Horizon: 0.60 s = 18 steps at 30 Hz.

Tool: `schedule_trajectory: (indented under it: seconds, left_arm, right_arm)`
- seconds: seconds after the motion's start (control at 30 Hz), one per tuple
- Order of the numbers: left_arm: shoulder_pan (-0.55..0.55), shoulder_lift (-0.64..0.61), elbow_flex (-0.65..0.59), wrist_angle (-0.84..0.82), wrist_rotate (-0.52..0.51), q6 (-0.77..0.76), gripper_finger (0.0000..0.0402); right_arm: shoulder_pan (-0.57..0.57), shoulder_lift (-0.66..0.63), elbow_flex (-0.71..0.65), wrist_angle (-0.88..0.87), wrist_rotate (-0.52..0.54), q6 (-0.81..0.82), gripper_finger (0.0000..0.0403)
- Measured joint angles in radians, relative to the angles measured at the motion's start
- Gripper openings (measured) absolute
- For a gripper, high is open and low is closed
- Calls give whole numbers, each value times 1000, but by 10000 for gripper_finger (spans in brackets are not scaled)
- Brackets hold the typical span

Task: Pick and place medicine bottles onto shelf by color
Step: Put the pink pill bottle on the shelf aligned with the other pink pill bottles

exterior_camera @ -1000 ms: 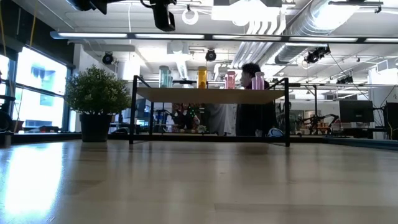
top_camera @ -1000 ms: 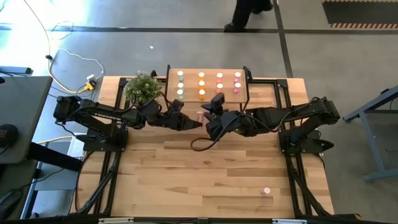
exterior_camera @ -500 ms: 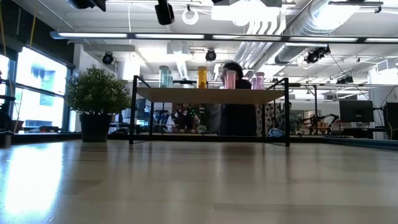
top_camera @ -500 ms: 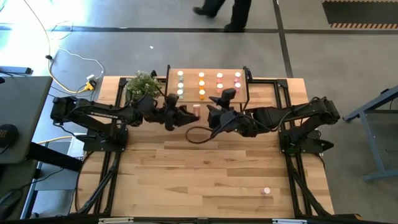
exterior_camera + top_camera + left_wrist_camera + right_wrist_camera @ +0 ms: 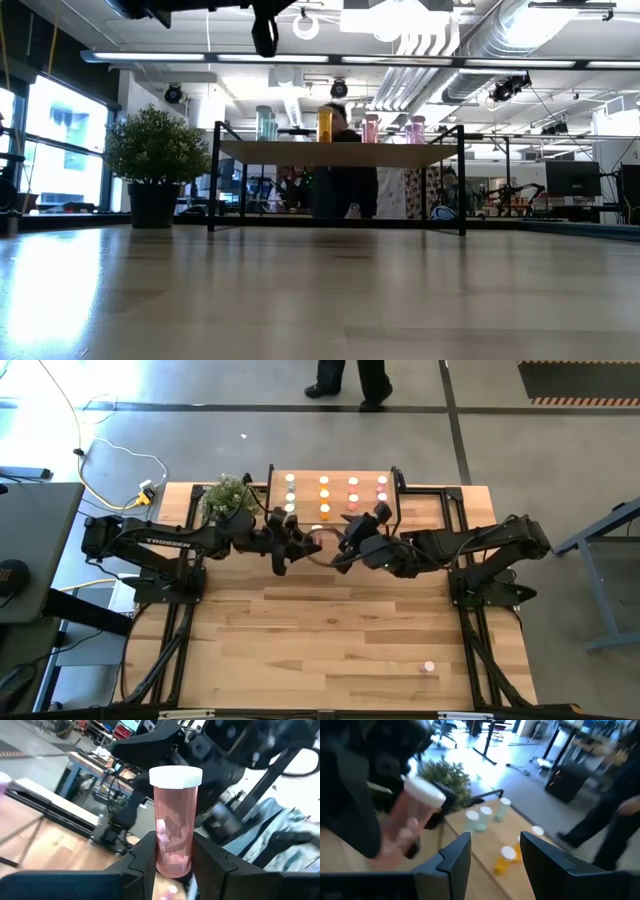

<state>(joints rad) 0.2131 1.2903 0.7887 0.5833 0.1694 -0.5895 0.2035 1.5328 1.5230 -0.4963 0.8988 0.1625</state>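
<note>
My left gripper [image 5: 303,541] is just in front of the shelf [image 5: 306,482] and is shut on a pink medicine bottle [image 5: 174,827] with a white cap [image 5: 317,530]. My right gripper [image 5: 347,546] is open and empty, close beside it on the right. Its wrist view [image 5: 492,854] looks at the held bottle [image 5: 410,822]. The shelf is a small wood board on black legs. Several bottles stand on it in rows by color: pale green [image 5: 290,493], orange [image 5: 324,496] and pink [image 5: 381,492]. In the low view they stand on the board's top [image 5: 340,152]. My left gripper pinches the lower half of the bottle's pink body [image 5: 172,860] between its two fingers [image 5: 146,854]. The fingers come level from the table's left side. The bottle stands upright in the hold, cap up, lifted clear of the table.
A potted plant [image 5: 226,497] stands left of the shelf at the far edge. One pink bottle [image 5: 429,667] lies alone near the table's near right corner. A person [image 5: 350,375] walks on the floor beyond the table. The near half of the table [image 5: 330,650] has room.
My left gripper has carried the pink bottle toward the table's far edge, closer to the shelf. My right gripper has also drawn toward the far edge beside it. The person behind the table has walked leftward.
</note>
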Motion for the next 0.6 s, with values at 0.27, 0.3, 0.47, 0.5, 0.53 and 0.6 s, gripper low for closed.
schedule_trajectory:
  seconds: [0.27, 0.3, 0.47, 0.5, 0.53, 0.6]
  left_arm:
    - [30, 0, 0, -43, 5, 176, 95]
    - [30, 0, 0, -45, 4, 201, 95]
    - [26, 0, 0, -45, 5, 314, 95]
    - [26, 0, 0, -45, 5, 331, 95]
    - [26, 0, 0, -45, 5, 346, 95]
    - [26, 0, 0, -45, 4, 372, 95]
  right_arm:
    - [-4, -75, 0, 112, -234, 146, 161]
    - [-9, -76, 0, 132, -273, 147, 161]
    - [-32, -54, 1, 161, -360, 145, 161]
    - [-34, -43, 0, 156, -360, 140, 161]
    - [-35, -33, 0, 158, -360, 129, 161]
    - [-34, -16, 0, 161, -362, 119, 161]
